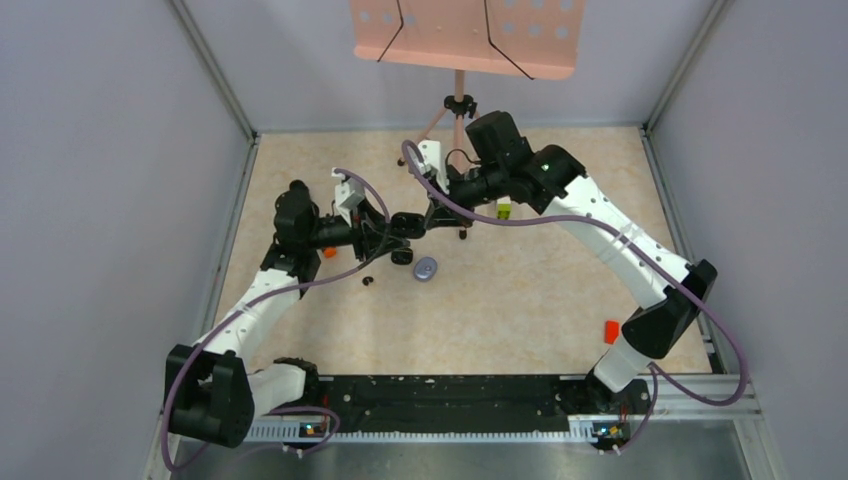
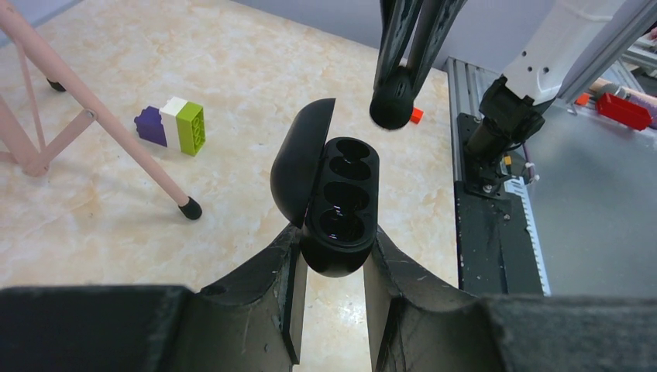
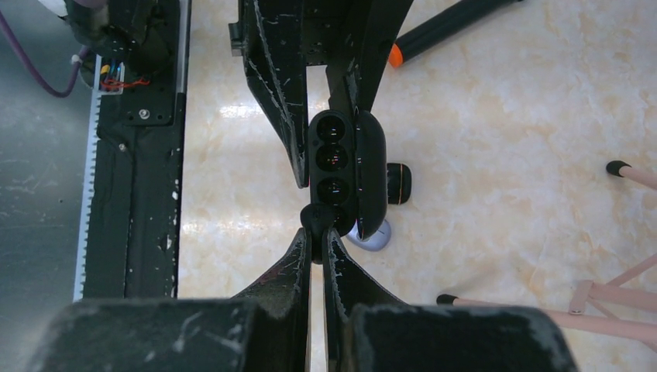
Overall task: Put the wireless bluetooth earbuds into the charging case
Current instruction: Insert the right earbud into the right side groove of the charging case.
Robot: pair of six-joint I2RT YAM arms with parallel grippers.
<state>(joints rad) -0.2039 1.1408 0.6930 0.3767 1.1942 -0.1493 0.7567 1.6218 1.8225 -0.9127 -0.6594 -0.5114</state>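
Black is the colour of nearly everything that matters here. From the top camera, the left gripper (image 1: 405,226) and the right gripper (image 1: 437,214) are pointing at each other, tip to tip, over the far middle of the tan table (image 1: 560,290). A pale oval thing (image 1: 426,269) is lying just near of them, and the green-and-purple block (image 1: 504,208) is sitting a little to the right. From the left wrist camera, the left gripper is squeezing the bottom end of the charging case (image 2: 339,194), holding it up in the air. Its lid (image 2: 298,163) is hanging open to the left, and no earbud is showing in its round cups. The right gripper is hovering just past the top of the case, pinching one black earbud (image 2: 391,105). From the right wrist camera, its fingers (image 3: 298,256) are pressing together on that earbud, right at the near end of the case; I cannot tell if they are touching. I think the earbud could be going in turned the wrong way, because it is tiny and round, and then it would pop out and drop. A hard push could also be tipping the case, since only one end is being held.
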